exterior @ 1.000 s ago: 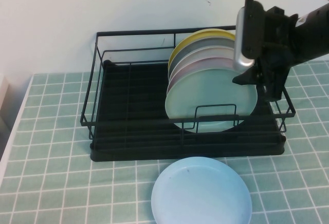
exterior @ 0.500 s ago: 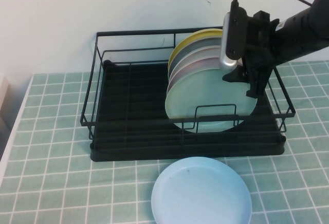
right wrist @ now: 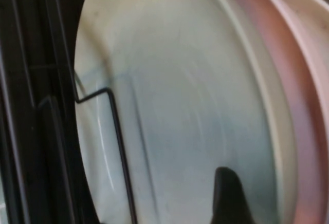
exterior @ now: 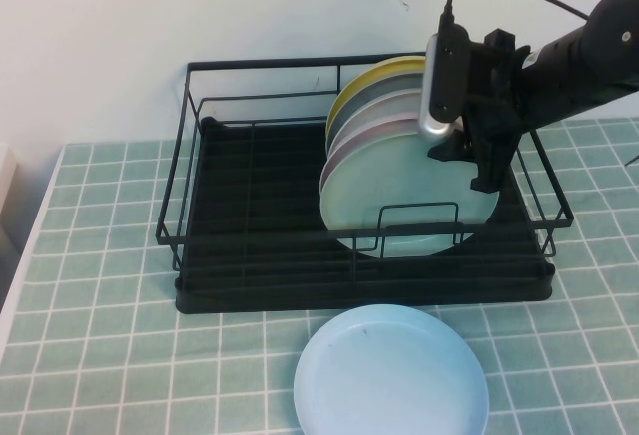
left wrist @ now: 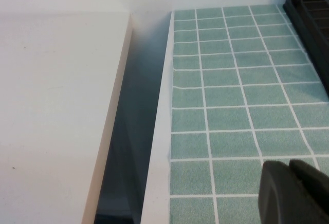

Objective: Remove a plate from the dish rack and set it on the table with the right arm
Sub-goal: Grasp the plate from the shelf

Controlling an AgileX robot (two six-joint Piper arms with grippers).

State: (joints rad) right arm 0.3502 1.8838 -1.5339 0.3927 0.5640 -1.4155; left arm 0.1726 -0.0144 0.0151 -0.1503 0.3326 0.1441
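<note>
I am on the reaching step. My right hand (exterior: 486, 171) is over the rack (exterior: 250, 245), right at the top edge of the green plate (exterior: 404, 196), which stands at the front of the row of plates. One finger (right wrist: 229, 196) lies in front of the plate; the hand is spread, not pinching. Next I think it must squeeze the rim and lift up. My left hand (left wrist: 298, 193) rests low over the table (left wrist: 226, 95), fingers pressed together. I see no words anywhere.
</note>
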